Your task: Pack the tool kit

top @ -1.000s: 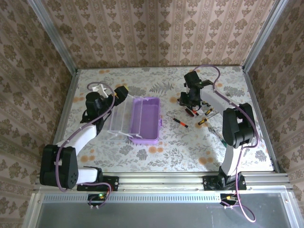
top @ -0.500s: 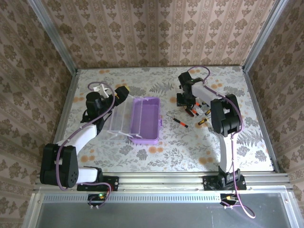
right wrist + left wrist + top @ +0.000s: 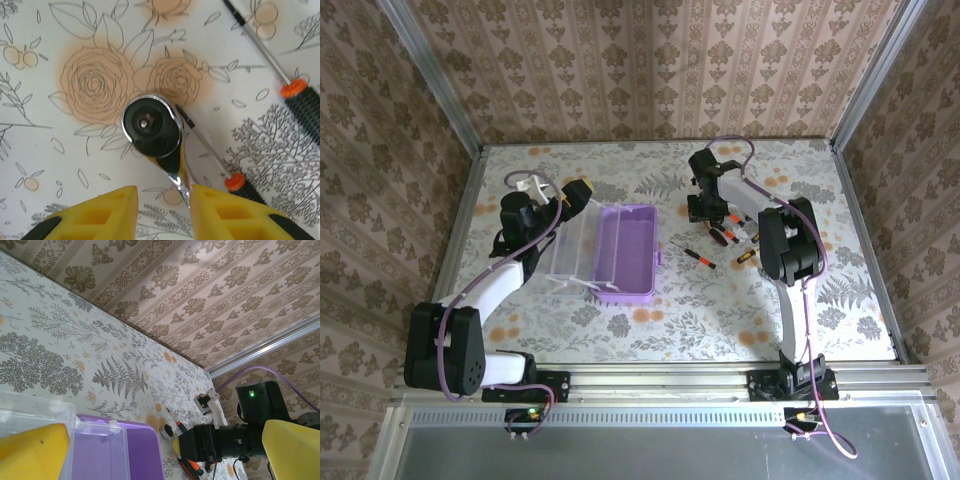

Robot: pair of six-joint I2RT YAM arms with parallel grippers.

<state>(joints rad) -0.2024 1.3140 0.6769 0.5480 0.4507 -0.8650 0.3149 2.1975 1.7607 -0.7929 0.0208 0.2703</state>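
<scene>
Two arms reach over a floral-patterned desk (image 3: 650, 330). On the left, the left tool (image 3: 576, 194) hangs at the far edge of the clear hinged lid (image 3: 565, 250) of an open purple plastic case (image 3: 625, 255), and its yellow fingers (image 3: 31, 450) are spread wide apart. The case lies left of centre on the desk, with the lid folded out toward the left arm. Just right of the case, but apart from it, lies a slim screwdriver with a black-and-orange handle (image 3: 692, 254). Farther right is a small cluster of similar drivers (image 3: 725, 235). At that cluster the right tool (image 3: 165, 210) is over a chrome-headed ratchet wrench (image 3: 151, 125). Its fingers are drawn close together and the wrench handle runs under the right-hand one, not pinched between them.
</scene>
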